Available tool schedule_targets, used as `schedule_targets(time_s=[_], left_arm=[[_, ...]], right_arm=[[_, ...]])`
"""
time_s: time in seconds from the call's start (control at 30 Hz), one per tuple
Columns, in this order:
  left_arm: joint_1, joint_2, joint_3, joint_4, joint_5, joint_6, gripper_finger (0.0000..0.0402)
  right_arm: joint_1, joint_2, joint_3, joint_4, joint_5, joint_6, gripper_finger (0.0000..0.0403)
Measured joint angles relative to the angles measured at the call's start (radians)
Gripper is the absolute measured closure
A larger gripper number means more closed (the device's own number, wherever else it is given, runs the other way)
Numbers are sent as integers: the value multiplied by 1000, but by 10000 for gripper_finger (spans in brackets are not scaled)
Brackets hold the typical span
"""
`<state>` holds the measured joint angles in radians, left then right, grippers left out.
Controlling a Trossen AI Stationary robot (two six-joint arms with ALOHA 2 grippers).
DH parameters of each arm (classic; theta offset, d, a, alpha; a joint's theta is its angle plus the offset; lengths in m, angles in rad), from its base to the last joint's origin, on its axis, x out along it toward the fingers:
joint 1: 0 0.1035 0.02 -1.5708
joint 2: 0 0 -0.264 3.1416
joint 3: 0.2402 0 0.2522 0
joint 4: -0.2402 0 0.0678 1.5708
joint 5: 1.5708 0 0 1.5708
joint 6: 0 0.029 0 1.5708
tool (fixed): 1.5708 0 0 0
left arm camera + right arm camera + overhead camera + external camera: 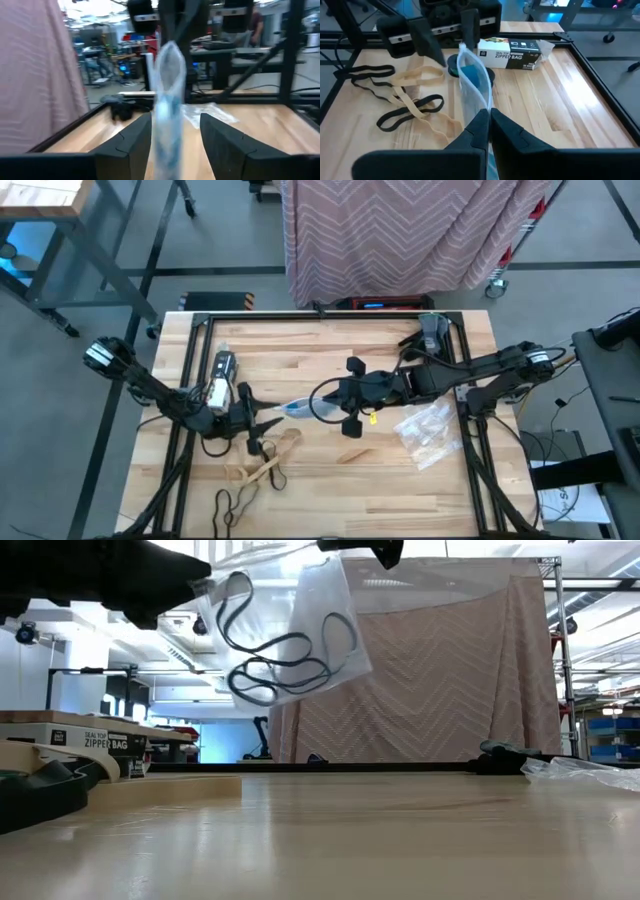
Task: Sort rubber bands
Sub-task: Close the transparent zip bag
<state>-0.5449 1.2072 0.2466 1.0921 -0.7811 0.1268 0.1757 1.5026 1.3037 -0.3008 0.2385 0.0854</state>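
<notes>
A clear plastic bag (297, 410) with blue rubber bands inside hangs in the air between my two grippers; the low view shows the bag (285, 640) well above the table. My right gripper (489, 116) is shut on it. My left gripper (175, 120) is open, one finger on each side of the bag's (167, 100) other end. Tan rubber bands (268, 465) and black rubber bands (233, 502) lie loose and flat on the table near its near edge, below the left gripper (268, 420). The right wrist view shows the tan bands (415, 77) and black bands (410, 110) tangled together. My right gripper pinches the bag's edge (482, 107) between its two fingers, slanting down from the table's right side. The bag is lifted clear of the table and hangs tilted from its upper corner (335, 560). My left gripper stands around the bag's far end (462, 50); whether it touches, I cannot tell.
A box of zipper bags (222, 370) lies on the left part of the table, behind the left gripper. Crinkly clear bags (430, 430) lie on the right. Dark gloves (432, 330) rest near the far right corner. Black frame rails (330, 315) edge the table.
</notes>
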Motion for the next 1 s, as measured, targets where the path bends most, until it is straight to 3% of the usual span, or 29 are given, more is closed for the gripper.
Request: schedule_targets(time_s=[0.2, 0.43, 0.77, 1.0], left_arm=[[0, 0, 0, -1, -14, 0, 290], [0, 1, 0, -4, -16, 0, 390], [0, -31, 0, -1, -25, 45, 399], [9, -106, 0, -73, -56, 105, 401]], right_arm=[[0, 0, 0, 5, 0, 2, 403], [0, 1, 0, 15, -1, 1, 403], [0, 1, 0, 14, -1, -34, 400], [0, 1, 0, 21, -1, -78, 319]])
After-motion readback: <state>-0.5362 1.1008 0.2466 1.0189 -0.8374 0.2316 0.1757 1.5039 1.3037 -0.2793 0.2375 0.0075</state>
